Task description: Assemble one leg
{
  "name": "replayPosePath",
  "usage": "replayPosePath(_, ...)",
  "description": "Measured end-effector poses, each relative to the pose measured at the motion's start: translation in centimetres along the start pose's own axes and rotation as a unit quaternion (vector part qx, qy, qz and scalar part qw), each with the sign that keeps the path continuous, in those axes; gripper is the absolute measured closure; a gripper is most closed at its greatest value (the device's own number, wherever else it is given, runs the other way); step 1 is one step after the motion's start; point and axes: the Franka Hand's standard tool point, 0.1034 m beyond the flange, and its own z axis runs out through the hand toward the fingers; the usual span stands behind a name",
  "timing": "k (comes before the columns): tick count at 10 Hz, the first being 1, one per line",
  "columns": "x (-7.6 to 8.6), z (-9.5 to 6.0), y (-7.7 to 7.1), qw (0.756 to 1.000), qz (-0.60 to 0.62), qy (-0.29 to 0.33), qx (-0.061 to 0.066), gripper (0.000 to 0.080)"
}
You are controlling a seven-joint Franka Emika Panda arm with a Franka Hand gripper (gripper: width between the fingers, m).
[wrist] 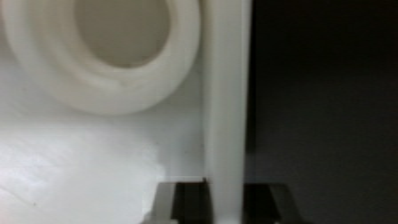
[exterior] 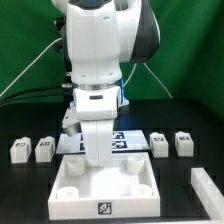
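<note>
Four legs stand on the table as small white tagged blocks: two at the exterior view's left point(exterior: 15, 150) point(exterior: 43, 150) and two at its right point(exterior: 158, 143) point(exterior: 183, 143). My gripper point(exterior: 100, 158) touches none of them. It is lowered at the back wall of the large white square tray part point(exterior: 70, 205). In the wrist view my gripper point(wrist: 226, 205) straddles that thin white wall point(wrist: 222, 100), with a dark finger point(wrist: 187, 205) pressed against each side. A round corner socket point(wrist: 98, 45) shows beside it.
The marker board point(exterior: 130, 140) lies behind the tray part, partly hidden by the arm. A long white bar-shaped part point(exterior: 207, 187) lies at the exterior view's right front. Cables hang behind the arm.
</note>
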Motion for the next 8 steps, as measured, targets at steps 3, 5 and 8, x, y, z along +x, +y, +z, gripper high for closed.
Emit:
replayPosePath(3, 3.1, -0.1, 2.1, 1.000, -0.011, 0.010, -0.012, 0.0736)
replayPosePath(5, 5.6, -0.2, 3.2, 0.999, -0.021, 0.019, -0.019, 0.0736)
replayPosePath(8, 6.7, 0.0, 4.4, 0.999, -0.018, 0.025, -0.024, 0.0736)
